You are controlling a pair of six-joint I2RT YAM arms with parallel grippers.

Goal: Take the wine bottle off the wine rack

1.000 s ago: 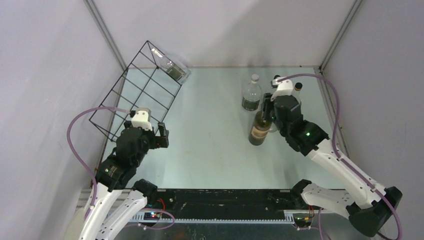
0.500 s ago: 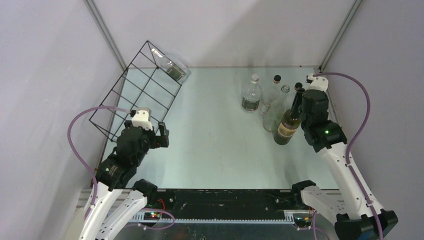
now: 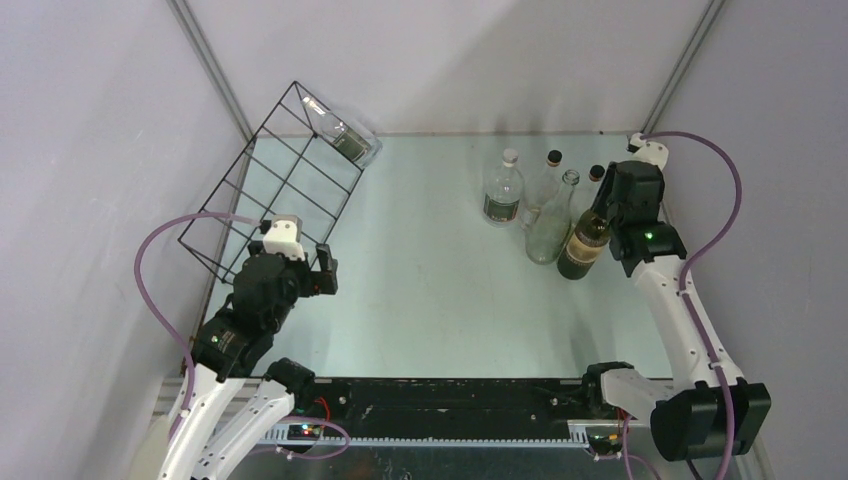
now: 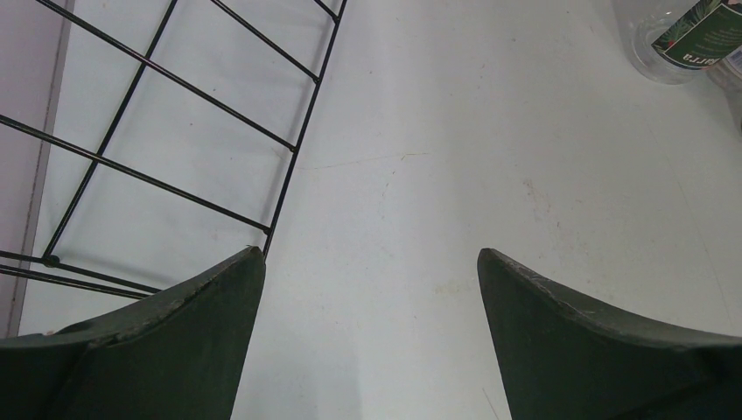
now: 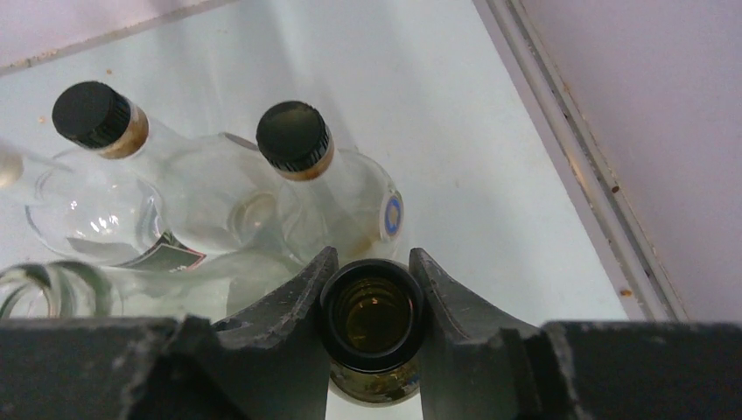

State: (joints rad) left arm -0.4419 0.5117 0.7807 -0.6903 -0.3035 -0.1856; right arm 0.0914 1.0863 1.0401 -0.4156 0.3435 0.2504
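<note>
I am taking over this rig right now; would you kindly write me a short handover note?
Left gripper: open, empty, beside the wine rack's near edge.
Right gripper: shut on the dark wine bottle's neck, far right, beside the standing bottles.
Done: that bottle is off the rack.
Left: set it down and release. A clear bottle lies in the rack's far corner.

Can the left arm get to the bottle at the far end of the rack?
Probably yes: the left gripper is open and empty, and nothing stands between it and the clear bottle at the far corner of the rack.
</note>
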